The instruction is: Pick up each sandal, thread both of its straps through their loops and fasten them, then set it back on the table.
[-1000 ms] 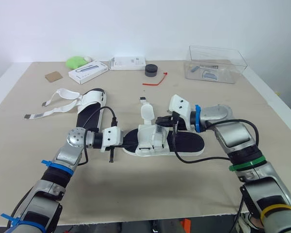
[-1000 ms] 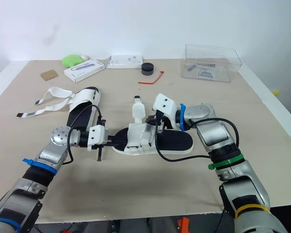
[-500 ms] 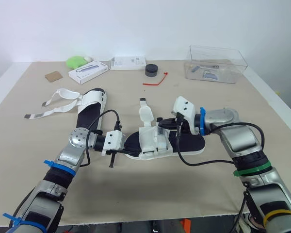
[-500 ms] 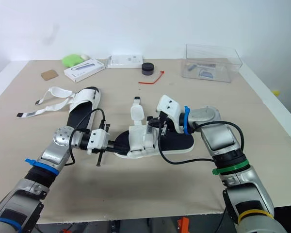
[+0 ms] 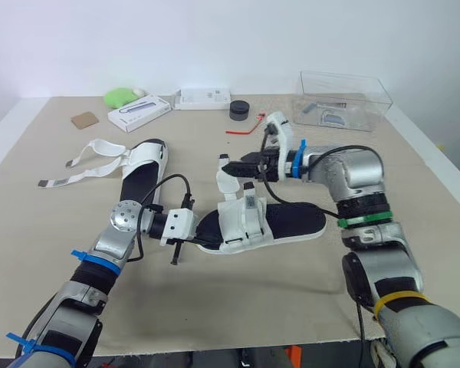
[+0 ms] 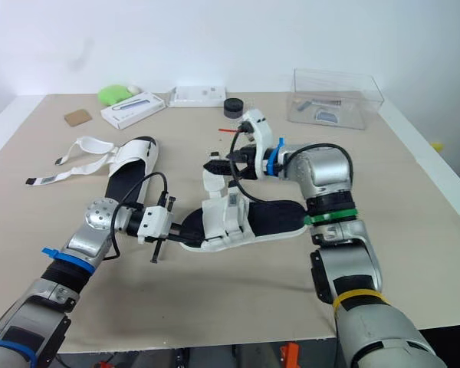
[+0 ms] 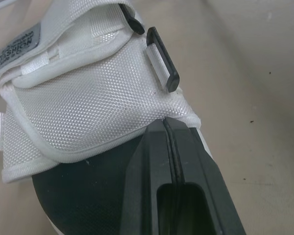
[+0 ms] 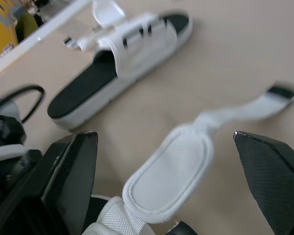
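The left arm (image 5: 107, 249) is reaching forward and inward from the robot's lower left, holding its wrist low and level. The left gripper (image 7: 165, 129) is pointing toward the robot's right, with its 2 black fingers (image 7: 147, 171) pressing tight together. The right arm (image 5: 353, 172) is bending sharply at the elbow, with its forearm lying across toward the robot's left and sitting higher than the left wrist. The right gripper (image 5: 236, 173) is pointing left and slightly down, holding its 2 fingers (image 8: 73, 166) wide apart.
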